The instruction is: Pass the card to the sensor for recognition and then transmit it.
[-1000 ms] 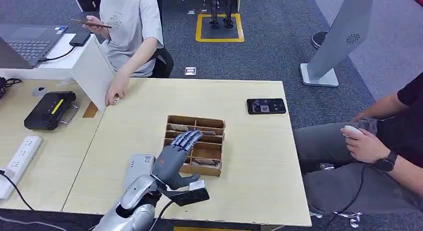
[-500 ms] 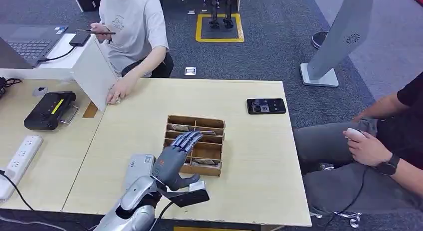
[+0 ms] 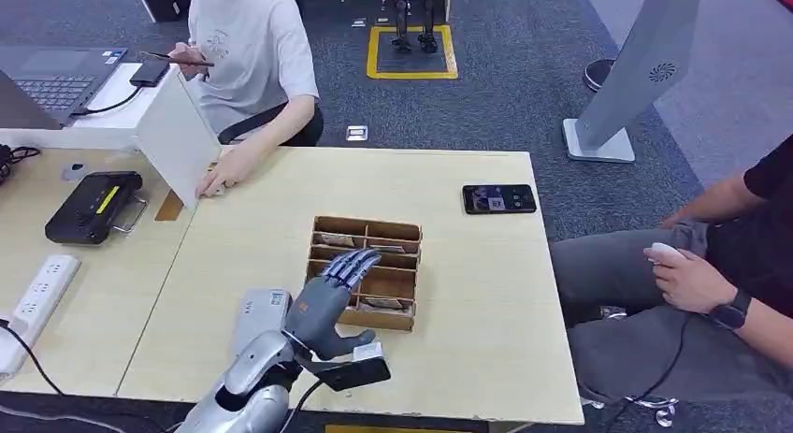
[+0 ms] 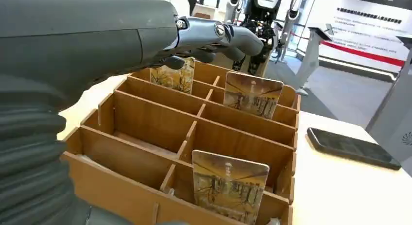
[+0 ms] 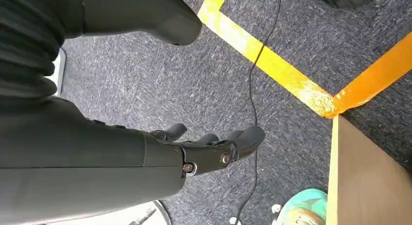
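A wooden divider box [image 3: 408,233] stands mid-table with several patterned cards upright in its compartments. In the left wrist view one card [image 4: 229,191] sits in a near compartment, and two more [image 4: 252,95] [image 4: 173,77] stand in the far row. My left hand [image 3: 331,297] hovers over the box's near left part, fingers stretched out flat above the compartments [image 4: 214,33], holding nothing. A grey device with a label [image 3: 260,308] lies on the table under my left forearm. My right hand [image 5: 204,147] hangs beside the table over the carpet, loosely curved and empty.
A black phone [image 3: 498,198] lies at the table's far right. A black terminal [image 3: 93,207] and a power strip [image 3: 36,297] sit on the left table. One person sits at the far side with a hand on the table [image 3: 220,179]; another sits at the right [image 3: 711,265].
My left hand has barely shifted, drawing slightly toward the box's near side. The person at the far side has leaned and moved their arm.
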Controlling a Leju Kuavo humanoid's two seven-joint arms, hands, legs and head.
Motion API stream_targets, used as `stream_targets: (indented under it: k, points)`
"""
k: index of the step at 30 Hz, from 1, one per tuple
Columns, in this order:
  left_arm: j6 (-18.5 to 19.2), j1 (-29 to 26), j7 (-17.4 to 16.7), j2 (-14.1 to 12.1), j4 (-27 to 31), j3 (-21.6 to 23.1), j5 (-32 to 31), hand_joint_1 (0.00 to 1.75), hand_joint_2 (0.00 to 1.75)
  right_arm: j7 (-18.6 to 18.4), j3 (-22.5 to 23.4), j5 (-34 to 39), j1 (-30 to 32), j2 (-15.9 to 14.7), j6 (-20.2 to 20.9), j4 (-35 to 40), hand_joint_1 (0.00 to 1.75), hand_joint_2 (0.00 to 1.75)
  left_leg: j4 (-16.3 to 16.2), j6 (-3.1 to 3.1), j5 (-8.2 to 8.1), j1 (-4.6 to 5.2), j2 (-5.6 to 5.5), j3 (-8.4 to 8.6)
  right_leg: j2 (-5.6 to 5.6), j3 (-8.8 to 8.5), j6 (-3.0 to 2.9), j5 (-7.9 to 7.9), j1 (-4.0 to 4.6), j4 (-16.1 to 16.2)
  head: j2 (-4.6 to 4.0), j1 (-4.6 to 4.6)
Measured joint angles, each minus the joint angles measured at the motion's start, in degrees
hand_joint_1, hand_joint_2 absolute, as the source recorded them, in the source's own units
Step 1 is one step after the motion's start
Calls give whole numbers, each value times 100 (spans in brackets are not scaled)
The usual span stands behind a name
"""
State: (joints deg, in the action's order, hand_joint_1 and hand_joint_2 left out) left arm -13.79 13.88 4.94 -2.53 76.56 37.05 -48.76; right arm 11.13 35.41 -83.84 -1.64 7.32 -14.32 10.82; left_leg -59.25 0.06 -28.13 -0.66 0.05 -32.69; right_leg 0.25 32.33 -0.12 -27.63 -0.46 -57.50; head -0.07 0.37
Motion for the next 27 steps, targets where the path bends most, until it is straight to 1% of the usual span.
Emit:
stream_targets:
  k: [10, 27]
  points:
    - [125, -60, 17, -98, 4, 0, -90, 0, 175, 2, -52, 26, 4, 0, 17, 0, 0, 175, 0, 0, 0, 0, 0, 0, 0, 0, 0, 0, 0, 0, 0, 0]
    - [162, -85, 7, -173, 7, 2, -325, 0, 175, 0, -120, 50, 3, 0, 22, 4, 0, 175, 0, 0, 0, 0, 0, 0, 0, 0, 0, 0, 0, 0, 0, 0]
